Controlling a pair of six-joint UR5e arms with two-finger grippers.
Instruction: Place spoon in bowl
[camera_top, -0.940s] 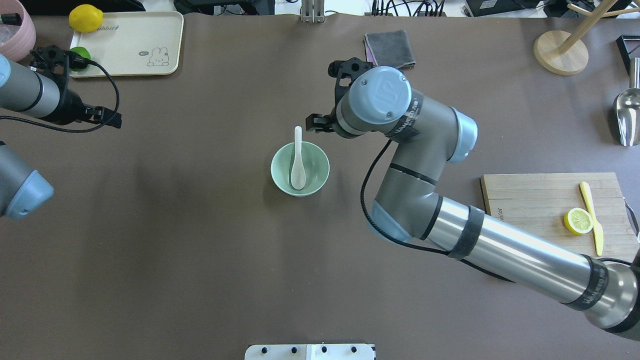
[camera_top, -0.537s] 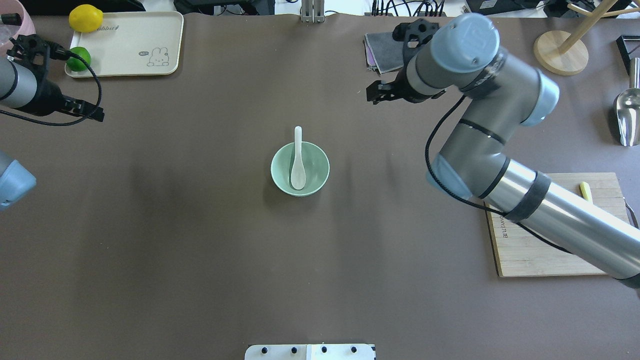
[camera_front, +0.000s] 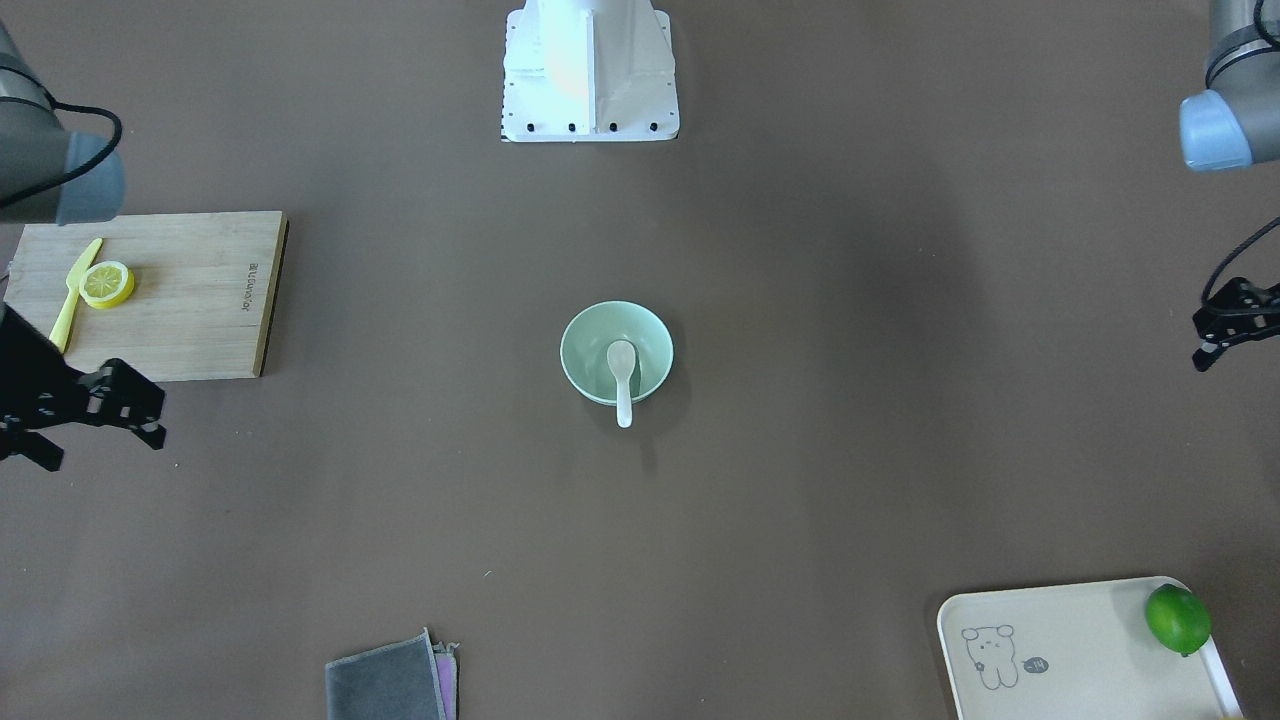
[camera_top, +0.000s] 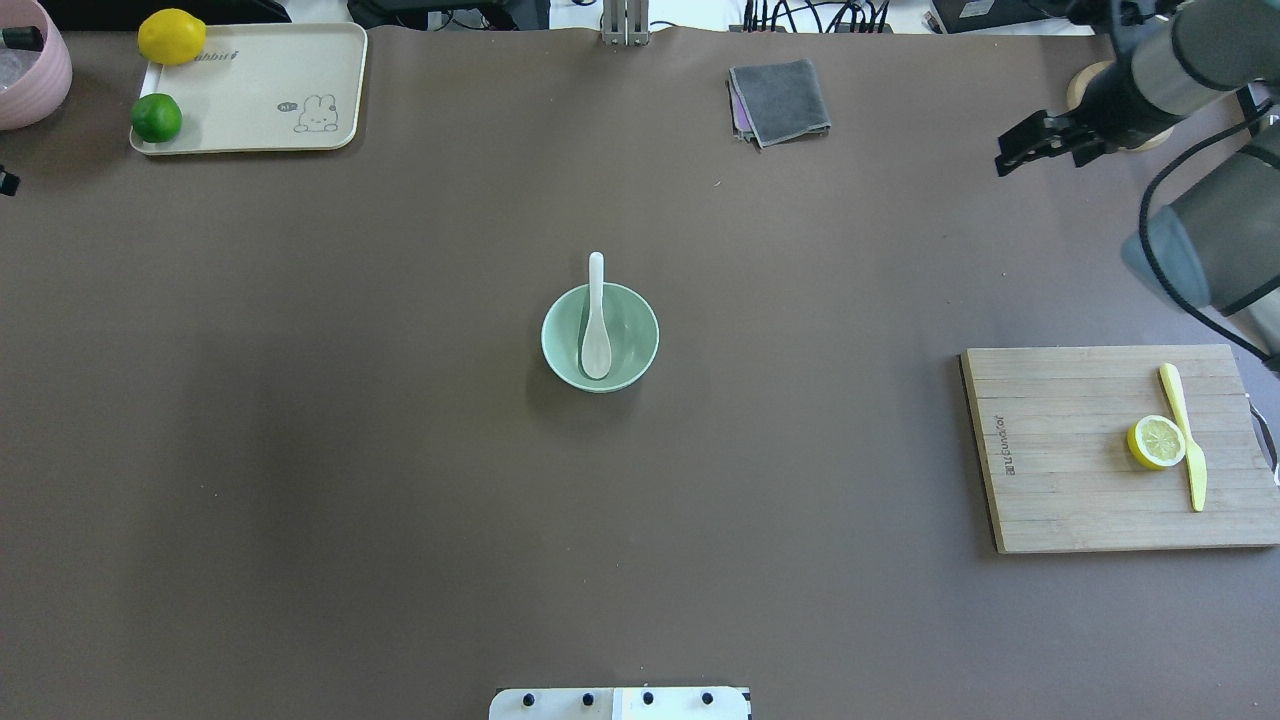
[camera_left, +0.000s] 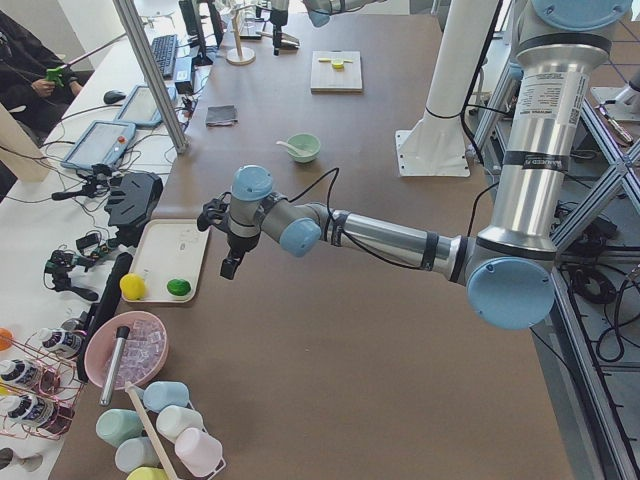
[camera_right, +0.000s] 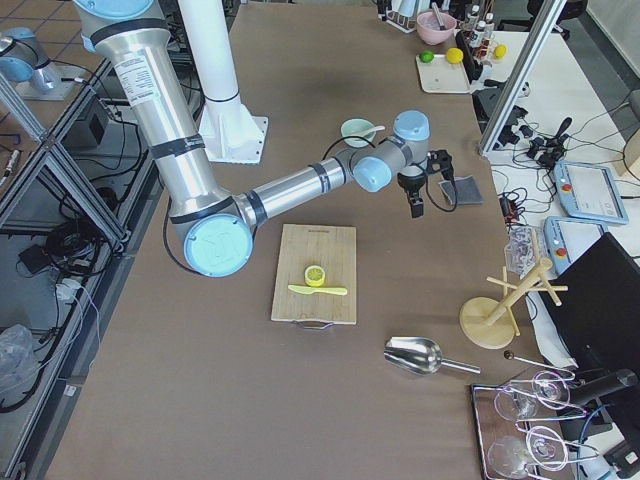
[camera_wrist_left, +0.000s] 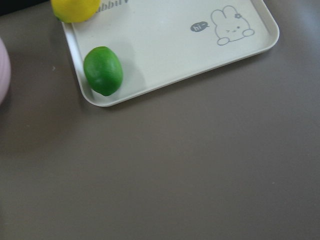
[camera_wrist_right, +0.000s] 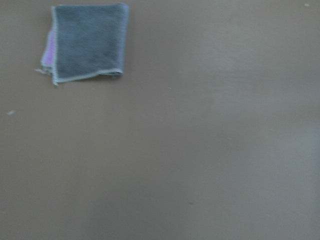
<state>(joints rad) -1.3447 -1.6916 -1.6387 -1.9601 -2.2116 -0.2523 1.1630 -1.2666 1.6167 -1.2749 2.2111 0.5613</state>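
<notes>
The white spoon (camera_top: 596, 325) lies in the mint-green bowl (camera_top: 630, 340) at the table's middle, scoop on the bottom, handle resting on the far rim and sticking out. It shows the same in the front view: spoon (camera_front: 622, 372), bowl (camera_front: 585, 350). My right gripper (camera_top: 1015, 145) is open and empty, high at the far right, well away from the bowl; it also shows in the front view (camera_front: 100, 440). My left gripper (camera_front: 1212, 330) is open and empty at the table's left edge, near the tray. Neither wrist view shows fingers.
A cream tray (camera_top: 250, 90) with a lime (camera_top: 157, 117) and a lemon (camera_top: 171, 36) is at the far left. A grey cloth (camera_top: 780, 100) lies at the back. A cutting board (camera_top: 1080, 450) carries a lemon half (camera_top: 1156, 442) and a yellow knife (camera_top: 1185, 435).
My right arm has swung from beside the bowl to the far right edge. My left arm has drawn back almost out of the overhead view. The spoon and bowl have not moved.
</notes>
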